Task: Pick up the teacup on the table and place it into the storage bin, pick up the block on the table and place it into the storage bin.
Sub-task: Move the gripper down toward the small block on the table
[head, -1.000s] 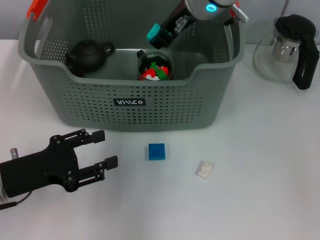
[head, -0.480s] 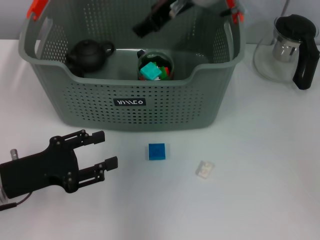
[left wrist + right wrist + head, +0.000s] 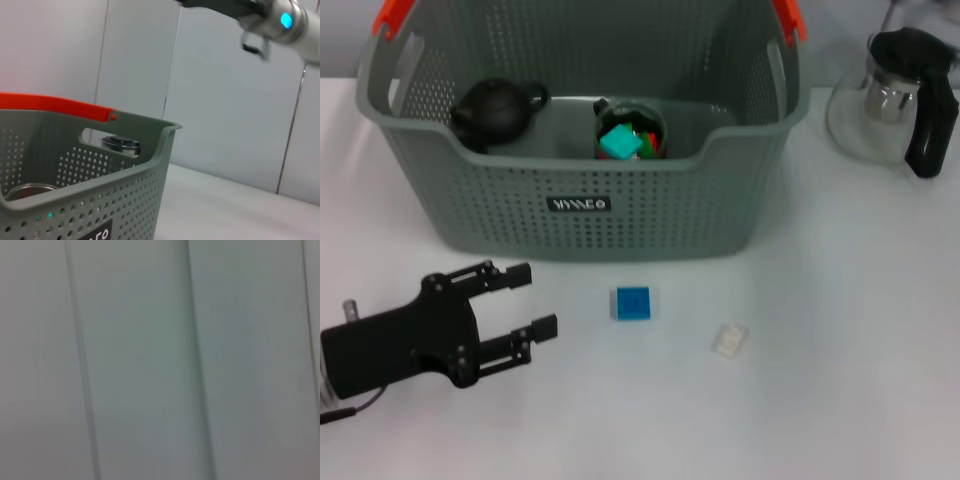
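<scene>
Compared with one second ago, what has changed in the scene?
The right arm let go of the teal block, which now lies in the cup inside the storage bin, and left the head view. The left claw, blue block and teapot stayed put.

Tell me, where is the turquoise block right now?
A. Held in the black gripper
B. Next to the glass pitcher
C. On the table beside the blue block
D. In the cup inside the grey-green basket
D: the turquoise block lies on top of the cup standing inside the storage bin.
</scene>
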Robot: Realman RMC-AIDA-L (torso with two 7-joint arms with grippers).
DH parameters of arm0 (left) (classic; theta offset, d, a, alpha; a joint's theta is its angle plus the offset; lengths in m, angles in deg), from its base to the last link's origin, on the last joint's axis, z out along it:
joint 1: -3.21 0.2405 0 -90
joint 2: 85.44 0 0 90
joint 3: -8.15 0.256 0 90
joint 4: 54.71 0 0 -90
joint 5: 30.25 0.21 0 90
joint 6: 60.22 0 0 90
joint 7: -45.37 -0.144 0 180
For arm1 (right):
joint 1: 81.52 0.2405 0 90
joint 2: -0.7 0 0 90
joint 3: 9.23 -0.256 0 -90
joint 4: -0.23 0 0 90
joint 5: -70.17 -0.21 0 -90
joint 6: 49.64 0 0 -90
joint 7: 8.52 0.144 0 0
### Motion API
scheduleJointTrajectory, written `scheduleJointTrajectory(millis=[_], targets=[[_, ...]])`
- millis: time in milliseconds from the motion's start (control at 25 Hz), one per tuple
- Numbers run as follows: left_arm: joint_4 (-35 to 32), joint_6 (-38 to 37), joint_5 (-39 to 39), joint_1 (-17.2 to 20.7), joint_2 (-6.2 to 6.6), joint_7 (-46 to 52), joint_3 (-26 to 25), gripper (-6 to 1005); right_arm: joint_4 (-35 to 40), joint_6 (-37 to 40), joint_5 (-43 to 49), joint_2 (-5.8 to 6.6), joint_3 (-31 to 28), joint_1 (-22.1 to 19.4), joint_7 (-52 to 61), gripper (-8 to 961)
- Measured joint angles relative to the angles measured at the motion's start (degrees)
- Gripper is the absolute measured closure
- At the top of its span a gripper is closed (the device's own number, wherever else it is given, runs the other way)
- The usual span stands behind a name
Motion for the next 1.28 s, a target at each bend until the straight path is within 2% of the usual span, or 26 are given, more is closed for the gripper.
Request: scheduleJointTrajectory(millis=[120, 240, 360, 400, 440, 560, 680, 880, 960, 1160, 1280], targets=[[0.3, 0.1, 0.0, -0.3, -0.02, 0.0, 0.1, 309, -9.4, 13.5, -9.7, 0.07, -5.4, -4.6, -11.4, 225], [0.3, 0.1, 0.0, -0.4, 0.07, 0.0, 0.1, 309, -17.0, 27.1, -9.5, 0.64, -11.6, -6.6, -16.9, 229], [0.3, 0.1, 0.0, -0.4, 0.14, 0.0, 0.1, 309, -17.5, 35.5, -0.2, 1.97, -14.6, -8.5, -18.1, 229], [0.3, 0.1, 0.0, -0.5, 0.15, 0.0, 0.1, 309, -14.8, 37.9, 8.5, 2.77, -15.6, -9.3, -15.6, 230], [0.3, 0.2, 0.0, -0.5, 0.16, 0.0, 0.1, 309, -14.8, 37.9, 8.5, 2.77, -15.6, -9.3, -15.6, 230], [0.3, 0.2, 0.0, -0.5, 0.22, 0.0, 0.2, 309, -9.3, 38.5, 20.1, 3.56, -17.3, -9.0, -7.3, 230], [0.2, 0.2, 0.0, -0.6, 0.25, 0.0, 0.3, 309, -3.3, 38.6, 31.9, 3.93, -17.5, -6.8, 1.0, 230], [0.3, 0.2, 0.0, -0.7, 0.27, 0.0, 0.4, 309, 0.8, 39.7, 51.0, 3.46, -16.9, 2.0, 9.1, 232], [0.3, 0.2, 0.0, -0.7, 0.33, 0.0, 0.2, 309, 0.6, 40.3, 56.1, 2.88, -15.9, 5.4, 9.9, 235], [0.3, 0.2, 0.0, -0.3, 0.23, 0.0, 0.1, 309, -0.3, 37.6, 66.3, -0.25, -9.9, 11.8, 11.2, 238], [0.3, 0.2, 0.0, 0.2, 0.10, 0.0, 0.1, 309, -3.5, 33.9, 65.8, -0.47, -3.6, 14.0, 14.9, 237]])
